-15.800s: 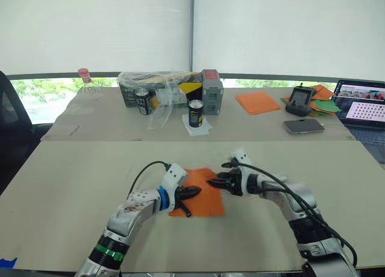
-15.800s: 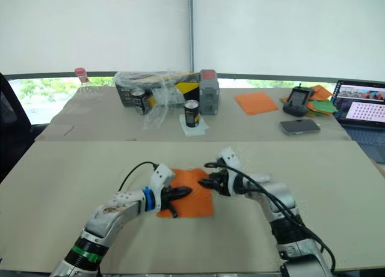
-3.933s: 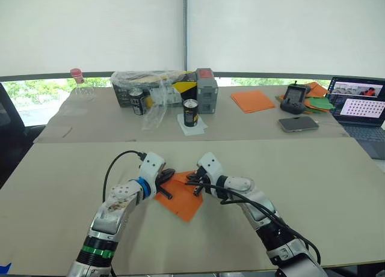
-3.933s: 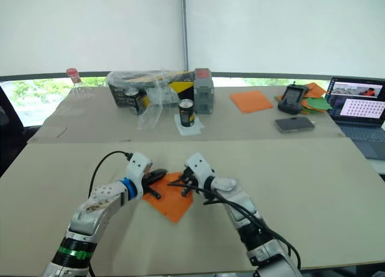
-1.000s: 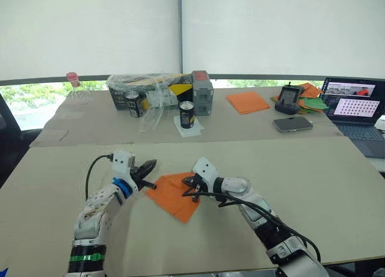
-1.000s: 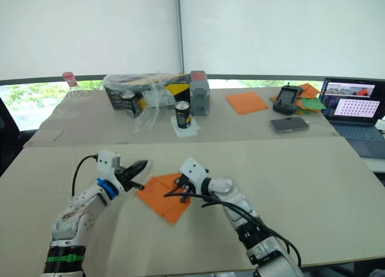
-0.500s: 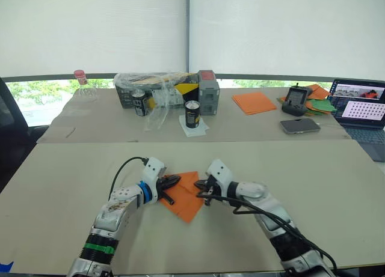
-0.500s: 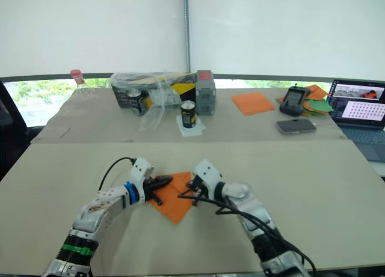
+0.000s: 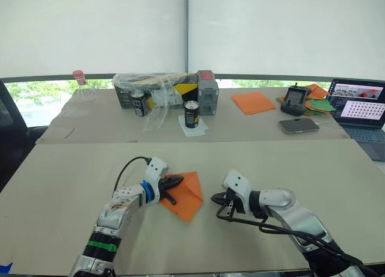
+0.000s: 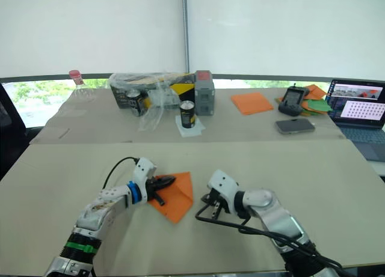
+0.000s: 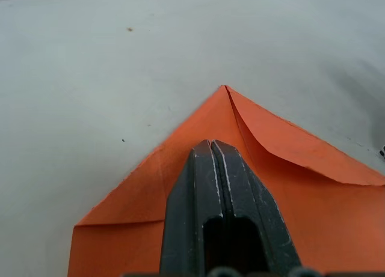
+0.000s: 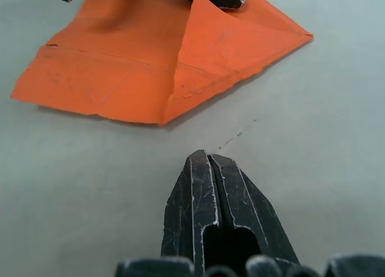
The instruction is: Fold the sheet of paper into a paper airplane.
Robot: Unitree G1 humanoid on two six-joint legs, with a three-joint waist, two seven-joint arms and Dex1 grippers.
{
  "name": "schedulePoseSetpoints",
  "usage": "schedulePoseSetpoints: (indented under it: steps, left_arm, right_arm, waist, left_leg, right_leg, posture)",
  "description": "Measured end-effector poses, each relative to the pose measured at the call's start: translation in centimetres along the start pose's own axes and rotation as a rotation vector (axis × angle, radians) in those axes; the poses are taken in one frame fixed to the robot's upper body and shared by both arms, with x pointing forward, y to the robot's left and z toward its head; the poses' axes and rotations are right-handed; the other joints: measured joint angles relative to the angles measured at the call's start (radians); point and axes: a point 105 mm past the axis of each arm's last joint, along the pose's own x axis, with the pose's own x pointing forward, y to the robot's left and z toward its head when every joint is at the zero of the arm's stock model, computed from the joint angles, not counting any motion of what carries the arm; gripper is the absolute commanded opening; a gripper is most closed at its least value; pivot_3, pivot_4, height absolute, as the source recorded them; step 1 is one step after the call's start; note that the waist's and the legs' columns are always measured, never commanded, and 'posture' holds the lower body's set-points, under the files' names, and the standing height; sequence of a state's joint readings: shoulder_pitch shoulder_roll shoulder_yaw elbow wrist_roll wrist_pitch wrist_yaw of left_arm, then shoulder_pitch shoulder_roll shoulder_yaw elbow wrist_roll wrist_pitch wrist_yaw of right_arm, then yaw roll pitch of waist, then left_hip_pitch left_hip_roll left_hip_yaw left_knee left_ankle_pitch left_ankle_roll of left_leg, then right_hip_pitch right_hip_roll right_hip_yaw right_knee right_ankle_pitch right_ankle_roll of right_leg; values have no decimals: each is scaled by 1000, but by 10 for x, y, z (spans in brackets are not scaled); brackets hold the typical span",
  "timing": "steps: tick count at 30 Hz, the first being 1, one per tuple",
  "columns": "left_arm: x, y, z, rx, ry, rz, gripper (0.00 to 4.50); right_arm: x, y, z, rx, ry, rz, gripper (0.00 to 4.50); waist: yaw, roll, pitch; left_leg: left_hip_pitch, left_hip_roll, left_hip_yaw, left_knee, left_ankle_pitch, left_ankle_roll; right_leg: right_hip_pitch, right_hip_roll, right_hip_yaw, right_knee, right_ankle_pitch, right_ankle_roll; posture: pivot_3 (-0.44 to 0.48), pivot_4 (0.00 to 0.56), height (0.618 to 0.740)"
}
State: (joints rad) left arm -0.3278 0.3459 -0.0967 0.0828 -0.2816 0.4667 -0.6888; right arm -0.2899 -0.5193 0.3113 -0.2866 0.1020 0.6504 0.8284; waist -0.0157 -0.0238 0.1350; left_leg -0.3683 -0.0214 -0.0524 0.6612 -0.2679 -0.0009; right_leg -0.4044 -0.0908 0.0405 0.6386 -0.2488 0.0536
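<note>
Now, with your left gripper (image 9: 175, 181) pressed together on the half-folded sheet of paper (image 9: 187, 196) lying on the bench (image 9: 313, 169), bring the closed, empty right gripper (image 9: 215, 198) back and press that raised flap's crease flat.

**Free room on the near table, clutter at the back**

Near table (image 9: 72, 169) is bare beige board to the left and right of both arms, so a gripper can pass there freely. In the middle the sheet of paper (image 9: 187, 196) lies folded, w/ the left gripper (image 9: 175, 182) pressed on it, fingers together. The right gripper (image 9: 216, 198), also closed, sits just beside the paper, a small gap of bare table between. Far table is crowded: cans (image 9: 192, 114), plastic bag (image 9: 153, 88), orange stack (image 9: 255, 101), phone (image 9: 299, 125), laptop (image 9: 360, 112).
</note>
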Motion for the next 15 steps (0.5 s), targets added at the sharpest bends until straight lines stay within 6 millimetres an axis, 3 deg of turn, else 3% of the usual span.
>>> schedulePoseSetpoints:
  steps: [5, 15]
  left_arm:
    - [-1, 1, -1, -16, 5, 5, 19]
    - [-3, 2, -3, -32, -1, 16, 19]
  right_arm:
    - [11, 16, 5, 58, -41, 72, 0]
    - [15, 26, 7, 155, -89, 125, 0]
  waist:
    - [-2, 0, 0]
    - [0, 0, 0]
  left_leg:
    - [0, 1, 0, 0, 0, 0]
    - [0, 0, 0, 0, 0, 0]
  right_leg:
    - [0, 0, 0, 1, 0, 0]
    - [0, 0, 0, 0, 0, 0]
  posture:
    - [0, 150, 740]
    - [0, 150, 740]
